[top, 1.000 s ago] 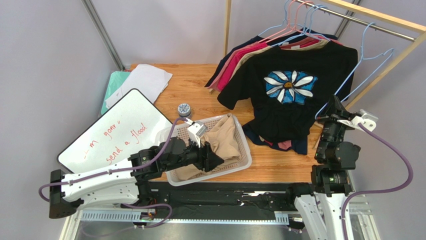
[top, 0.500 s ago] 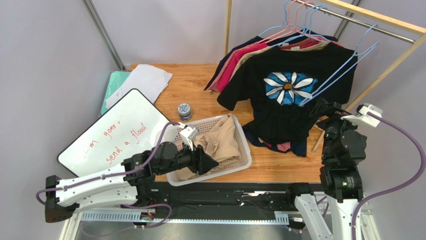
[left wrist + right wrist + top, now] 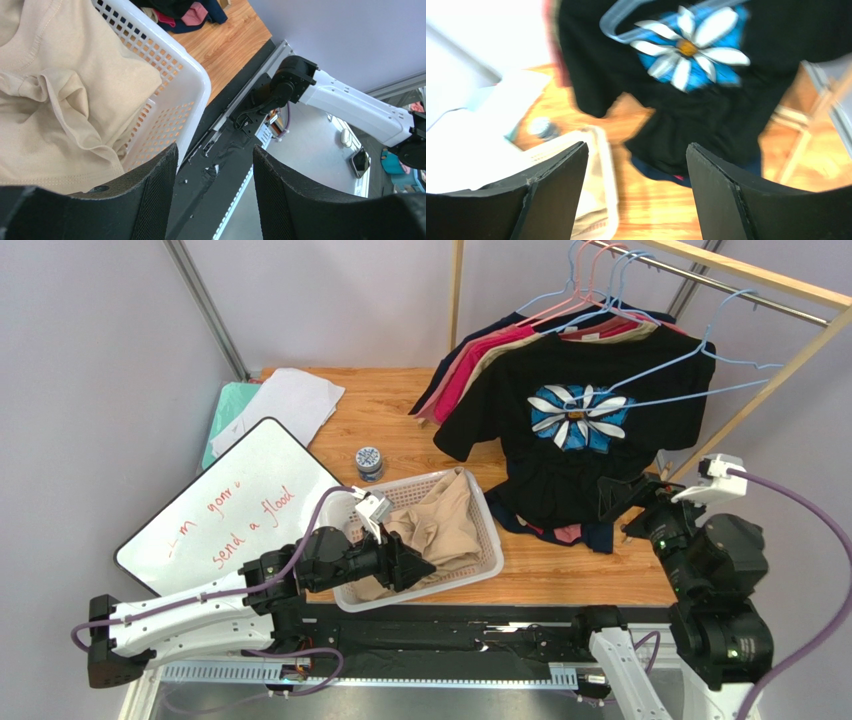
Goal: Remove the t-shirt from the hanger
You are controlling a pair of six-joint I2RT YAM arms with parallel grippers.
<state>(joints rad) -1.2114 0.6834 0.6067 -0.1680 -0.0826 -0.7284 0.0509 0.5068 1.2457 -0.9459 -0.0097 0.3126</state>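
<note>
A beige t-shirt (image 3: 440, 525) (image 3: 60, 100) lies crumpled in the white basket (image 3: 487, 508) (image 3: 195, 80). My left gripper (image 3: 422, 566) (image 3: 215, 150) is open over the basket's near edge, holding nothing. An empty light-blue hanger (image 3: 650, 367) (image 3: 606, 30) hangs by its hook from the rail, tilted across a black daisy t-shirt (image 3: 580, 470) (image 3: 706, 115). My right gripper (image 3: 614, 502) (image 3: 636, 145) is open and empty, low and near of that black shirt, apart from the hanger.
More shirts (image 3: 500, 350) hang on hangers from the wooden rail frame (image 3: 760, 280) at back right. A whiteboard (image 3: 230, 505), papers (image 3: 285, 400) and a small tin (image 3: 369, 460) lie on the left half of the table.
My right gripper opened, let go of the blue hanger and drew back toward the near edge. The hanger swung up across the black shirt. My left gripper slid slightly back.
</note>
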